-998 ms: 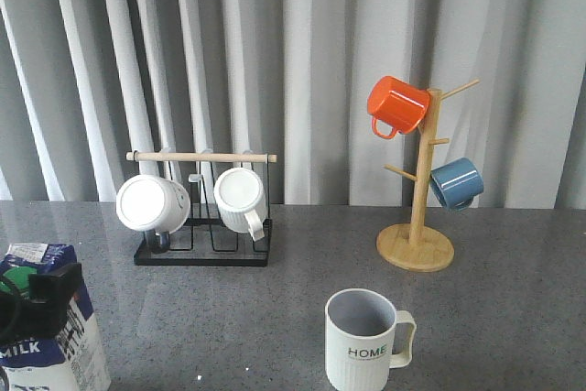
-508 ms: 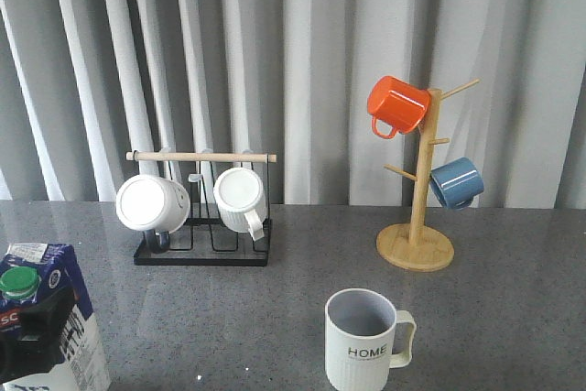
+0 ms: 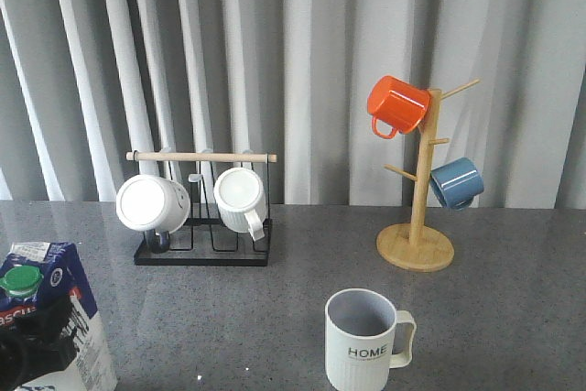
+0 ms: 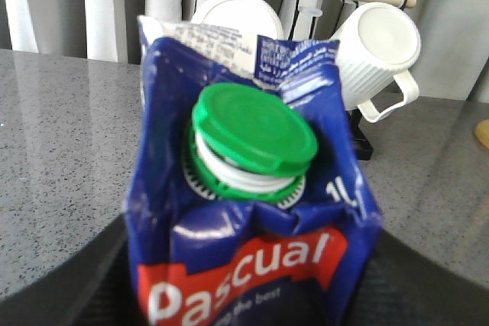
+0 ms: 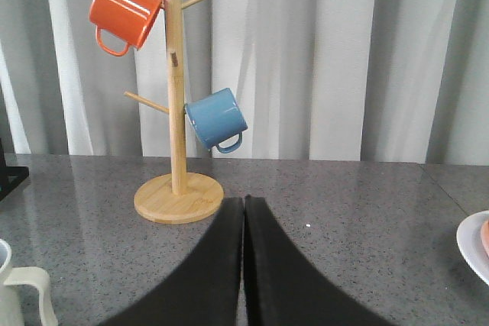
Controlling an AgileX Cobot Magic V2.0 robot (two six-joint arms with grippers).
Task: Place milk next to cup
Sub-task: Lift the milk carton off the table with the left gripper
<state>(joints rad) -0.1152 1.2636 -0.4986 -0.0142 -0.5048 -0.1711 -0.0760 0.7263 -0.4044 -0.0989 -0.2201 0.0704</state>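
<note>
Since carton's gripped: milk (image 3: 57, 318) far left of cup (image 3: 364, 340) on counter (image 3: 229, 318).
Left tool (image 3: 32, 354): clamped on milk (high on body).
Right tool (image 5: 244, 265): closed, empty.
Risk: tall carton tips w/ fast sideways carry; could knock cup.

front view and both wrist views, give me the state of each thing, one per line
milk: upright, green cap on, held by left gripper
cup: upright, empty
right gripper: jaws shut, holding nothing
white mugs: on their sides in rack
orange mug: hung on tree
blue mug: hung on tree
</note>
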